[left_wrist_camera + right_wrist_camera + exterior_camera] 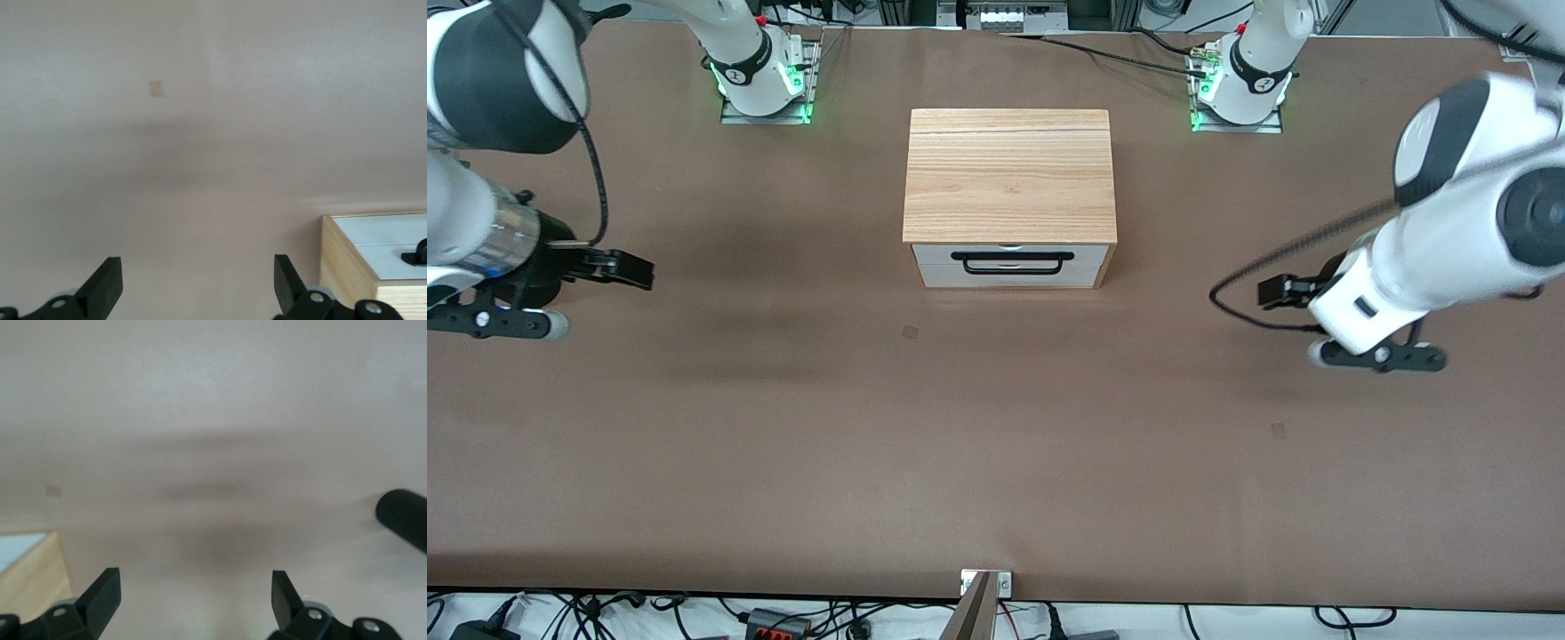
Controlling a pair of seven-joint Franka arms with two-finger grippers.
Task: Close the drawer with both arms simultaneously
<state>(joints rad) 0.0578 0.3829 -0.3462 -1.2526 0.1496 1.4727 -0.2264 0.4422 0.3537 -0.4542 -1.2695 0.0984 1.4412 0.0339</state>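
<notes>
Both grippers are hanging spread and empty over bare table (996, 444), left gripper (1303, 320) toward its end, right gripper (560, 293) toward its own, flanking, likely done with the joint push. Farther back, drawer (1009, 265) is sitting nearly flush in the cabinet (1009, 173).

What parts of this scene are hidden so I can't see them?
- Inside the drawer: front view, only its white front shows, under the cabinet top.
- Most of the cabinet: both wrist views, cut off by the picture edge.
- Black rounded thing: right wrist view, cut off at the edge; can't tell what it is.
- Left tool and right tool, both open: their bodies are cut off.
</notes>
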